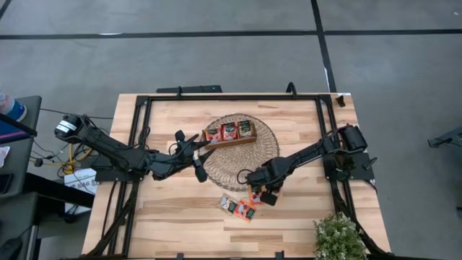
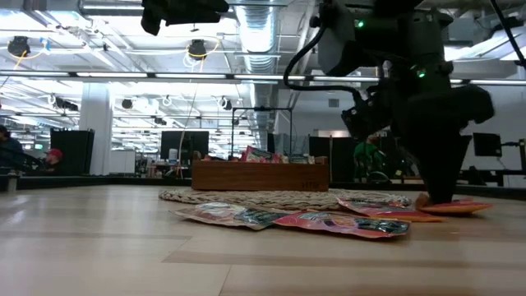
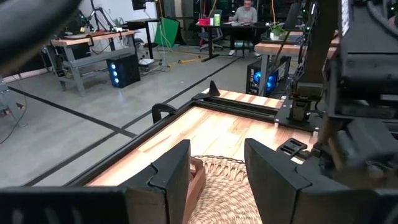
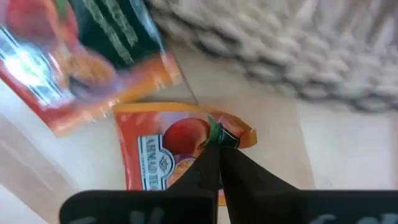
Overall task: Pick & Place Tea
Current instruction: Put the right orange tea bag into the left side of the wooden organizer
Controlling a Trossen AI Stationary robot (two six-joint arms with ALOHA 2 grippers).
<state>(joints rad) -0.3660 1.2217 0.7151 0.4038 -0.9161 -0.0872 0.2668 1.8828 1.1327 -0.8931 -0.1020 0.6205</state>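
Three tea sachets stand in the wooden tray, which sits on the round woven mat. Loose sachets lie flat on the table before the mat's near edge, also seen in the low view. My right gripper points down there, shut on an orange sachet; a neighbouring sachet lies beside it. My left gripper hangs level and open over the mat's left part, by the tray's left end, holding nothing. My right gripper pinches the orange sachet between its two fingertips, a little in from one edge, coming from above and pointing down. That edge curls up beside the fingers. In the low view the sachet lies low at the mat's edge, its far part on the table.
A black metal frame runs around the tabletop. A small potted plant stands at the near right corner. Bare wood lies along the near left part of the table.
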